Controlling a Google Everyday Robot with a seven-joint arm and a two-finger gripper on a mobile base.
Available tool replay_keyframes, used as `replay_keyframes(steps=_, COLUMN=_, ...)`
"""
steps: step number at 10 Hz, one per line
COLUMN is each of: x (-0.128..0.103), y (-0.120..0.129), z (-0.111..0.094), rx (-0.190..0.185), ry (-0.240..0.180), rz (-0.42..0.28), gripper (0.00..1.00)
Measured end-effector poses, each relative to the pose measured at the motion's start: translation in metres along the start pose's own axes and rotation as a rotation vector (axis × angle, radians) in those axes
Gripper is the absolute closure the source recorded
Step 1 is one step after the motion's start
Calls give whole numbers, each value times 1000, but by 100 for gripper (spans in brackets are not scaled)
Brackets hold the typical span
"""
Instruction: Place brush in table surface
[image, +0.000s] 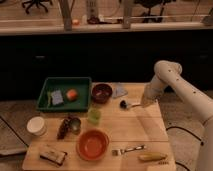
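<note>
The brush (128, 105) lies on the table surface (135, 127) near the right back part, with its dark round head to the left and its slim pale handle pointing right. My gripper (145, 103) is over the table at the handle's right end, at the tip of the white arm (167, 75) that comes in from the right. It does not touch the handle.
A green tray (46, 102) with a blue sponge and an orange item stands at the back left. A dark red bowl (101, 92), a grey cloth (119, 91), a green cup (93, 116), a white cup (36, 125), an orange bowl (92, 144), a fork (129, 149) and a yellow banana-shaped item (152, 157) are on the table.
</note>
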Motion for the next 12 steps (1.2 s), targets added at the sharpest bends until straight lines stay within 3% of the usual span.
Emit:
replay_keyframes(steps=2, x=2, y=-8, z=2, rx=26, ry=-5, rz=4, gripper=23)
replay_keyframes(steps=3, x=1, y=-12, z=4, rx=38, ry=-3, rz=4, gripper=21)
replay_keyframes(steps=6, x=6, y=-21, z=12, rx=83, ry=8, rz=29, gripper=20)
replay_keyframes(steps=12, x=16, y=-43, z=47, rx=85, ry=39, rz=84, gripper=20)
